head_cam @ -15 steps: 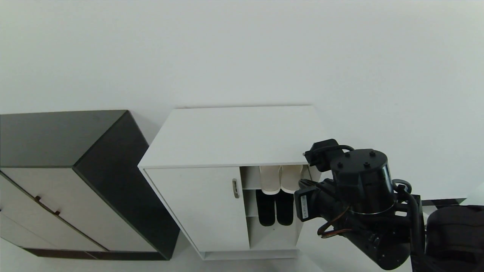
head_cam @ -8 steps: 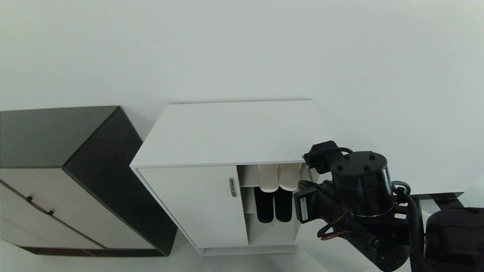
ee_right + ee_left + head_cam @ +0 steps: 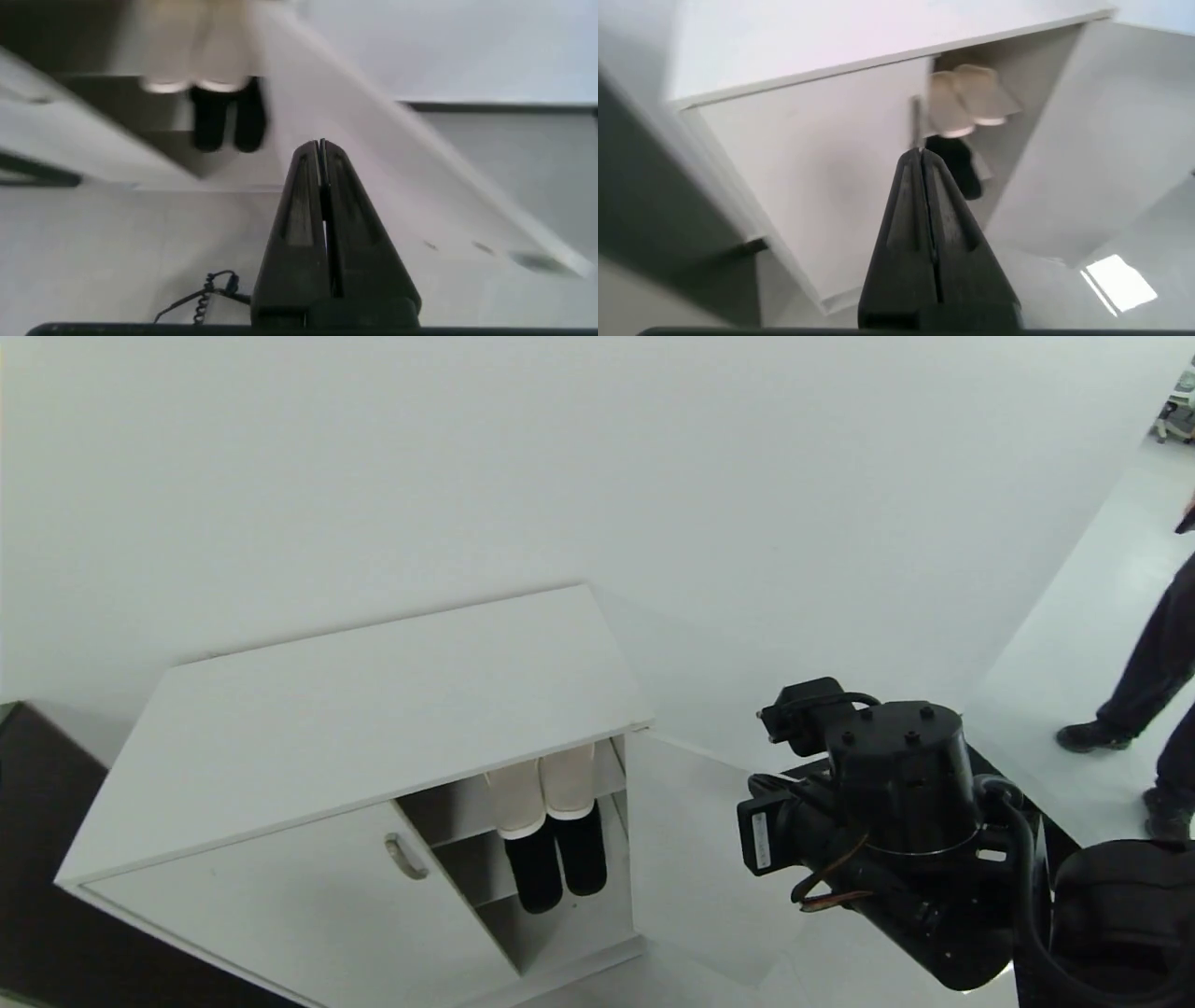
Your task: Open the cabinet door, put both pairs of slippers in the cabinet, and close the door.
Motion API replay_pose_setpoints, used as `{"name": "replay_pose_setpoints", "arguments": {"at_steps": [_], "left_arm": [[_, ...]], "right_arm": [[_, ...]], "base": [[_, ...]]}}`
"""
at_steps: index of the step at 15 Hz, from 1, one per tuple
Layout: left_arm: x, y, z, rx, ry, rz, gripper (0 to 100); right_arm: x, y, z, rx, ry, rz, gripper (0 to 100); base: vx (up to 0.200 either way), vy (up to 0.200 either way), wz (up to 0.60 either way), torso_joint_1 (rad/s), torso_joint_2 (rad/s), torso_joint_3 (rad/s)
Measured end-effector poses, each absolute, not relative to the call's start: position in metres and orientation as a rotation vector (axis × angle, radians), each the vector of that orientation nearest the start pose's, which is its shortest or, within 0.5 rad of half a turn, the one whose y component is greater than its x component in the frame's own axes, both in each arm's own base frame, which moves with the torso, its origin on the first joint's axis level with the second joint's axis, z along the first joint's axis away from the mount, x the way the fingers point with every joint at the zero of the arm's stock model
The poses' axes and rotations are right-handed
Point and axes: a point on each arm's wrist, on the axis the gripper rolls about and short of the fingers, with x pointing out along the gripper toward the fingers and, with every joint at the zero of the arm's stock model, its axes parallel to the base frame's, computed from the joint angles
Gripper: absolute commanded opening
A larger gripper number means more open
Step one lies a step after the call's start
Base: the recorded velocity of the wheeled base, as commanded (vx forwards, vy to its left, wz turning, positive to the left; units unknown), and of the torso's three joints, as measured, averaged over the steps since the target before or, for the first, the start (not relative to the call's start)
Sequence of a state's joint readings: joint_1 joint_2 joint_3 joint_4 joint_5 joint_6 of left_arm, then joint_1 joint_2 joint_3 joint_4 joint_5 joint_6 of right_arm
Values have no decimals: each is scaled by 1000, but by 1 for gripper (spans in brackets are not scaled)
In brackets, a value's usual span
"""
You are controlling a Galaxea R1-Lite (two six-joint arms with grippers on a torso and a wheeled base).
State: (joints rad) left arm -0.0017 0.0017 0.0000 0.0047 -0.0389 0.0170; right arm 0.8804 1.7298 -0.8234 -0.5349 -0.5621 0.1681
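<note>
The white cabinet (image 3: pixel 373 691) stands with its right door (image 3: pixel 691 859) swung open and its left door (image 3: pixel 280 933) closed. Inside, a white pair of slippers (image 3: pixel 543 789) rests on the upper shelf and a black pair (image 3: pixel 558 870) on the shelf below. My right arm (image 3: pixel 878 821) is just right of the open door. Its gripper (image 3: pixel 320 147) is shut and holds nothing, close to the open door (image 3: pixel 392 159), with the black slippers (image 3: pixel 227 117) beyond. My left gripper (image 3: pixel 922 154) is shut and empty in front of the closed door (image 3: pixel 822 187), near the white slippers (image 3: pixel 971 98).
A dark cabinet (image 3: pixel 37 859) stands to the left of the white one. A metal handle (image 3: pixel 408 857) sits on the closed door. Pale floor (image 3: pixel 1074 644) stretches to the right along the wall.
The whole head view has shifted: the camera moved, so the cabinet now sits left and angled, with the open door's face in sight. Slippers and right arm hold their places.
</note>
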Motion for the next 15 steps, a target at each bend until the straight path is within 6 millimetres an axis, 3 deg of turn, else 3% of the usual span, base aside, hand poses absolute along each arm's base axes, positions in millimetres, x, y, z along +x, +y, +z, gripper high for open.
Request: {"name": "replay_pose_setpoints", "arguments": {"at_steps": [10, 15], "left_arm": [[-23, -1, 75, 18, 6, -40, 0], [-23, -1, 75, 23, 5, -41, 0]], "right_arm": [[284, 200, 152, -13, 217, 137, 0], [301, 193, 146, -10, 222, 117, 0]], "base": [[0, 0, 0, 0, 0, 0], [-40, 0, 0, 0, 0, 1]]}}
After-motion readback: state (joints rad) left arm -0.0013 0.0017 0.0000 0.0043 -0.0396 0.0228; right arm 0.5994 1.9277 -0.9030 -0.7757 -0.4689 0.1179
